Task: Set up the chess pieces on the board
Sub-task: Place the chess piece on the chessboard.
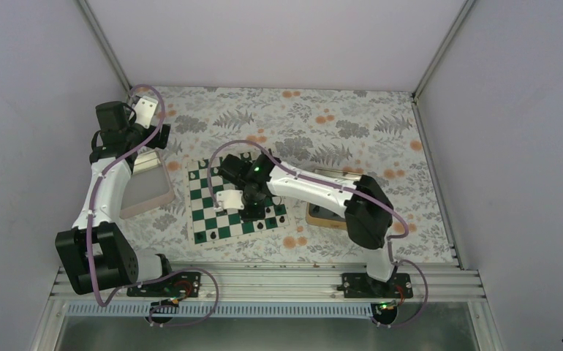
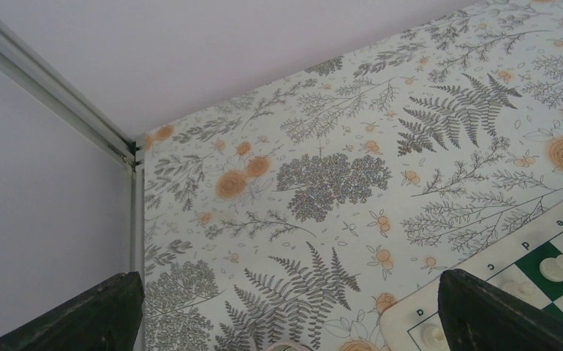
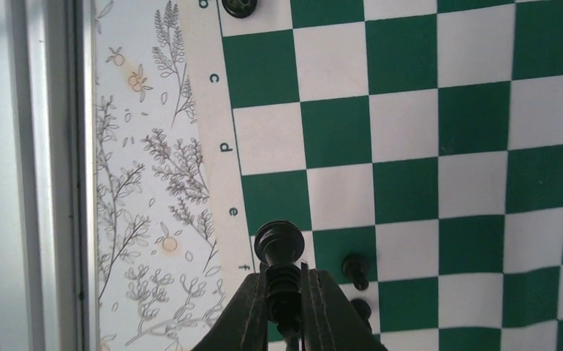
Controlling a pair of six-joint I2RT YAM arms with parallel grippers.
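While right gripper (image 3: pixel 286 284) pinches black piece (image 3: pixel 279 246), near-closed

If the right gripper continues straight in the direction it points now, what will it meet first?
Probably the board. The right gripper is shut on a black chess piece whose base sticks out past the fingers, so it would touch first, near edge letters e and f. Height is unclear.

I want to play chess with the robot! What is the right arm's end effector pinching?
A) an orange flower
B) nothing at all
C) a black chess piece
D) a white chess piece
C: in the right wrist view the right end effector is shut on a black chess piece, whose round base sticks out in front.
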